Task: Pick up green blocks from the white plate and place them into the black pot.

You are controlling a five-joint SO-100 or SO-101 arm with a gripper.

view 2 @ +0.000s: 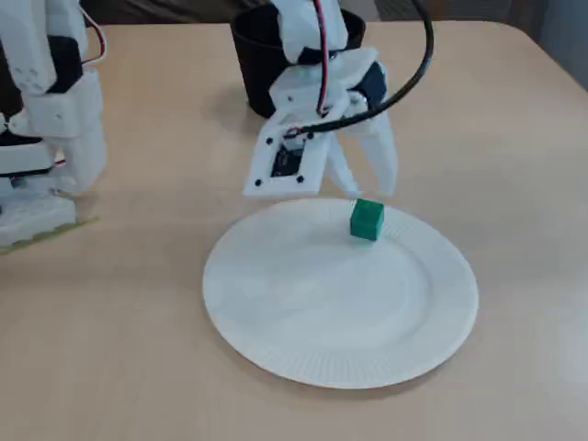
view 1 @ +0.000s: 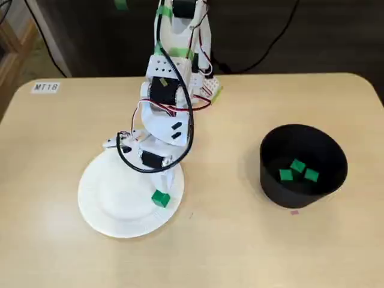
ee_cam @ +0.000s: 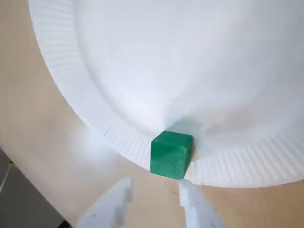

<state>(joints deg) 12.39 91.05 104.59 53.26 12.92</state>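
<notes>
- The claw [ee_cam: 156, 186] is hanging open just short of the green block [ee_cam: 171, 154], with its two white fingers spread a little wider than the block and holding nothing. The wrist view is cutting the fingers off at its lower edge, and I cannot tell whether the right-hand tip is touching the block.
- The block is sitting on the ribbed rim of the white plate [view 2: 322, 303], at the plate's edge rather than in its flat middle. It is the only block on the plate.
- The wrist view is showing only part of the plate. In a fixed view the arm [view 1: 165, 102] is covering the plate's far edge.
- Bare surface [view 1: 240, 252] is lying open all round the plate and between plate and pot, which are standing well apart.
- The black pot [view 1: 282, 195] is standing to the right in that fixed view, with three green blocks [view 1: 298, 165] lying close together on its bottom. In the other fixed view the claw is hiding most of the pot, and its inside is not showing.
- A small pink speck [view 1: 294, 212] is lying just beside the pot's base; what it is, I cannot make out.
- Near the far left corner a white label [view 1: 46, 87] is reading "MT18".
- The arm's upper part is running out of the picture at the top.
</notes>
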